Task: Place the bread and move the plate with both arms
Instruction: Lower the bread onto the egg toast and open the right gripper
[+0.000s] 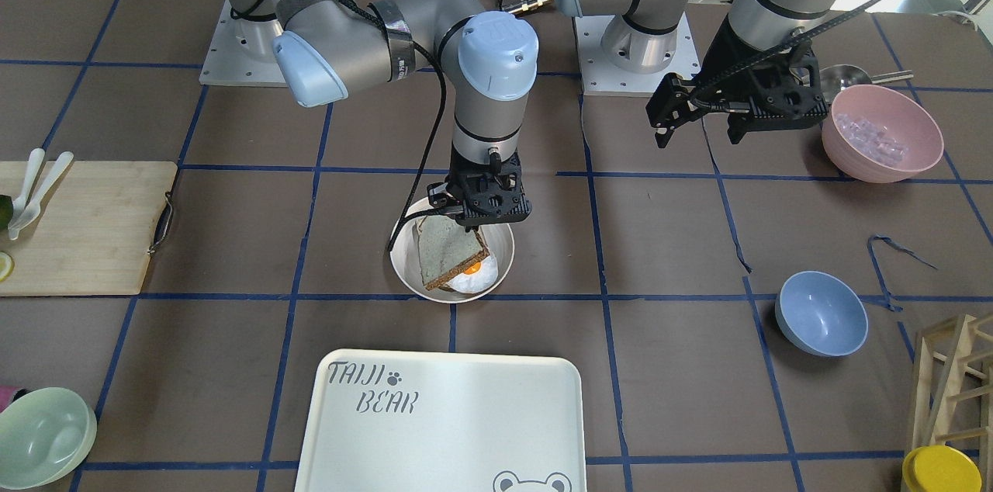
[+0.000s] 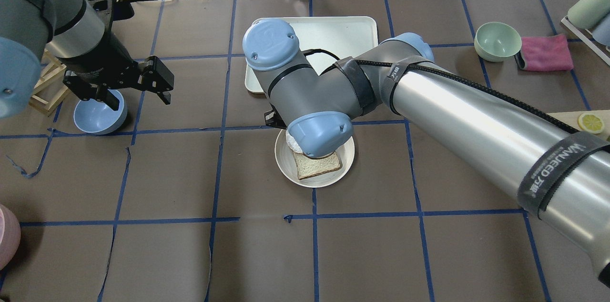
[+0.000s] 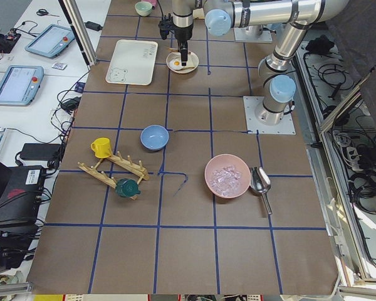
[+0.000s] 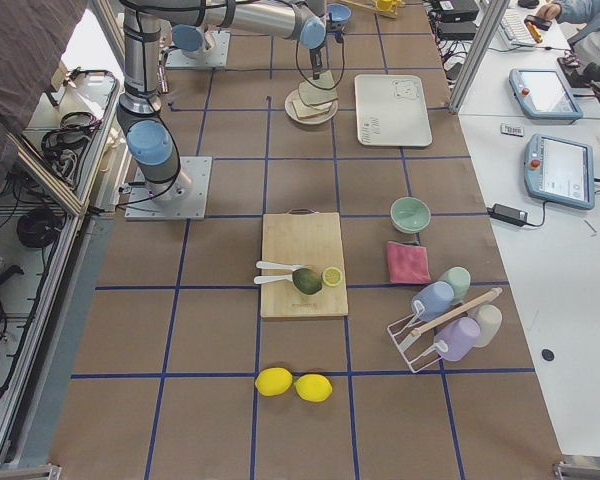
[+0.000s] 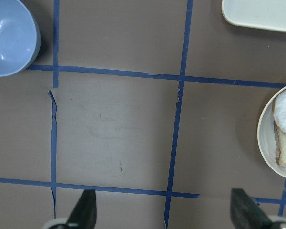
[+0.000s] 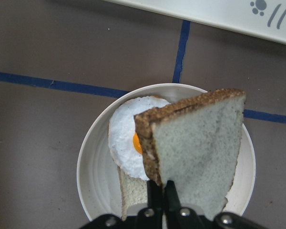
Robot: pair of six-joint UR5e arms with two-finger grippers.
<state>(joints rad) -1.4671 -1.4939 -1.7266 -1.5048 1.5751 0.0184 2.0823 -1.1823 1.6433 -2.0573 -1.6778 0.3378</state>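
My right gripper (image 1: 473, 226) is shut on the top edge of the bread (image 1: 448, 250), a speckled slice with a dark-brown crust. It holds the slice tilted just above the plate (image 1: 506, 244). In the right wrist view the gripper (image 6: 159, 191) pinches the bread (image 6: 195, 143) over the plate (image 6: 90, 181). A fried egg (image 6: 126, 138) lies in the plate on a lighter slice (image 6: 133, 193). My left gripper (image 1: 698, 136) is open and empty, hovering over bare table well away from the plate (image 5: 267, 138). It also shows in the overhead view (image 2: 139, 98).
The "TAIJI BEAR" tray (image 1: 442, 430) lies beyond the plate. A blue bowl (image 1: 821, 312) sits near my left gripper, and a pink bowl of ice (image 1: 880, 131) stands on the left side. A cutting board (image 1: 85, 228) and a green bowl (image 1: 43, 434) are on the right side.
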